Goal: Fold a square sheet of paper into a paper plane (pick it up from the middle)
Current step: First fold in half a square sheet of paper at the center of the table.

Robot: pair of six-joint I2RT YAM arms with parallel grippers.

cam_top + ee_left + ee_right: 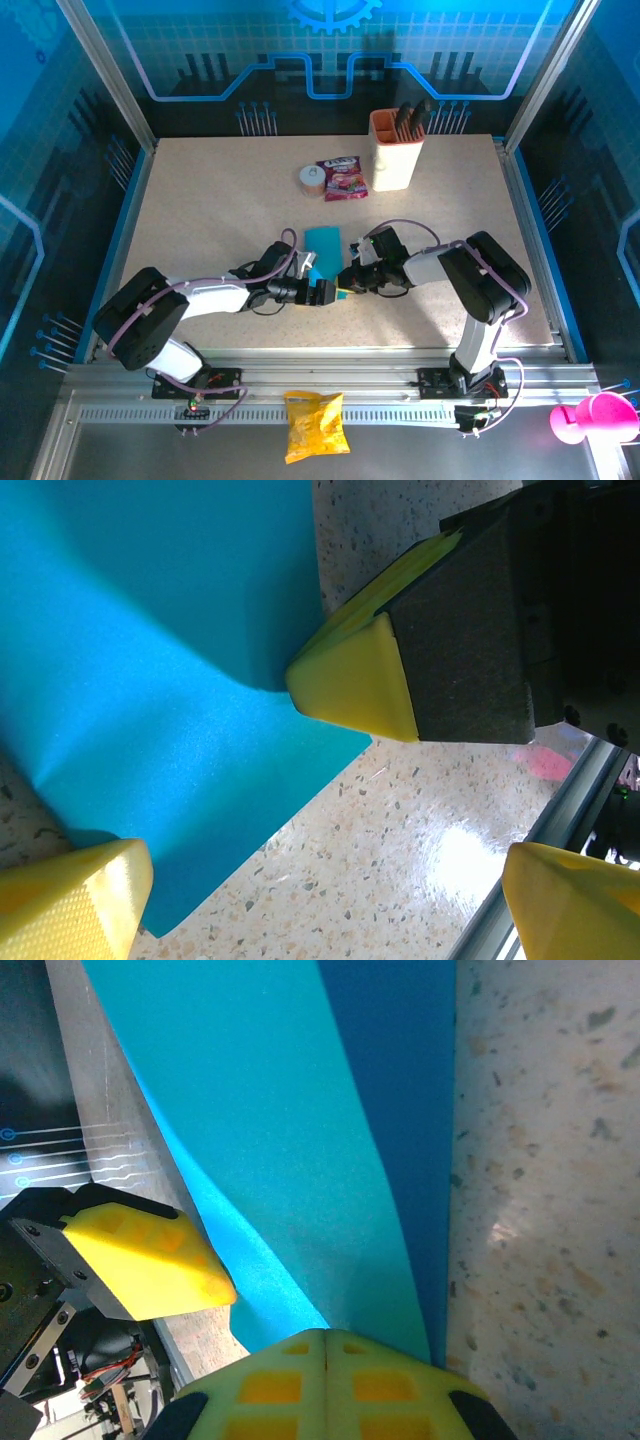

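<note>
The square sheet of paper (322,246) is bright cyan-blue and lies mid-table, its near edge raised and bent. In the right wrist view the sheet (300,1130) rises in a curved fold from between my right gripper (326,1348), whose yellow pads are shut on its edge. In the overhead view that right gripper (346,282) meets the paper's near corner. My left gripper (327,292) faces it from the left, open wide. Its view shows the paper (150,680) pinched by the right gripper's fingertips (352,680), and my left gripper (320,900) holds nothing. The paper plane is out of view.
At the back stand a beige holder cup (396,150), a pink-red snack packet (342,178) and a small round roll (312,179). A yellow snack bag (315,425) lies on the front rail (400,395). A pink object (590,418) sits at the front right.
</note>
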